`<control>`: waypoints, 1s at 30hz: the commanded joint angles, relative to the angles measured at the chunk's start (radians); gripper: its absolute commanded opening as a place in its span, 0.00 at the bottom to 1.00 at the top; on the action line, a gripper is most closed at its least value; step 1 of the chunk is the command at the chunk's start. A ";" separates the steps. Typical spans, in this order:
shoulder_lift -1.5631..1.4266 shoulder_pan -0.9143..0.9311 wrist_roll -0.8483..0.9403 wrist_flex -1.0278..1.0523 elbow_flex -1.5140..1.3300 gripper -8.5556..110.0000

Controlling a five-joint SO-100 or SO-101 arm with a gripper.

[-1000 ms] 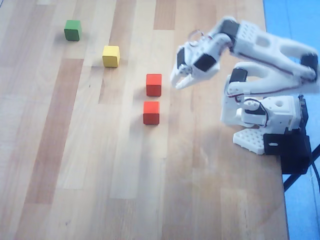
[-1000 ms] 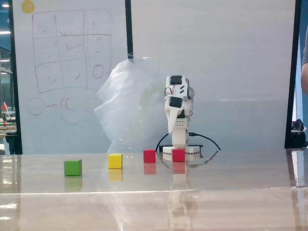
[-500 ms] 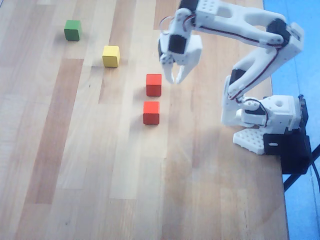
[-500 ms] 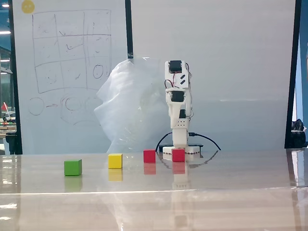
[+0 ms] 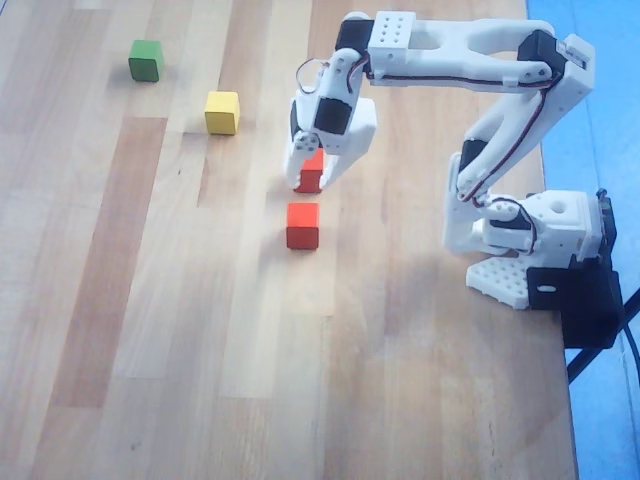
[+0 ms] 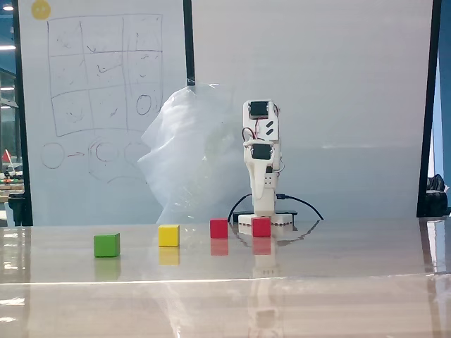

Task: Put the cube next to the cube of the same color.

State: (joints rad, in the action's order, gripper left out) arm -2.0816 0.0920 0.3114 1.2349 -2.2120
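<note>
Wood grain runs in pale and darker planks across the table (image 5: 150,330), glossy in the fixed view. The white plastic gripper (image 5: 308,172) stands over the cube (image 5: 311,174), its fingers either side of it; whether they press it cannot be told. The cube of the same color (image 5: 302,225) sits just below it in the overhead view, a narrow gap between. The yellow cube (image 5: 222,112) and green cube (image 5: 145,60) lie well apart, with bare board around them.

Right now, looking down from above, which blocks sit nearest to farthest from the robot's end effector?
From the end effector in the overhead view:
1. Red block between its fingers.
2. Other red block, just below.
3. Yellow block, up-left.
4. Green block, far up-left.
</note>
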 commanded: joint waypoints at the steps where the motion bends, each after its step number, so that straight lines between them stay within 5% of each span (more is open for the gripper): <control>1: -0.005 -0.009 -0.012 -0.064 -0.008 0.27; 30: 0.265 0.002 -0.018 -0.273 -0.092 0.29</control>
State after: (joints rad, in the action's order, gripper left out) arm -1.8132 0.0920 0.3022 0.9787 -2.3562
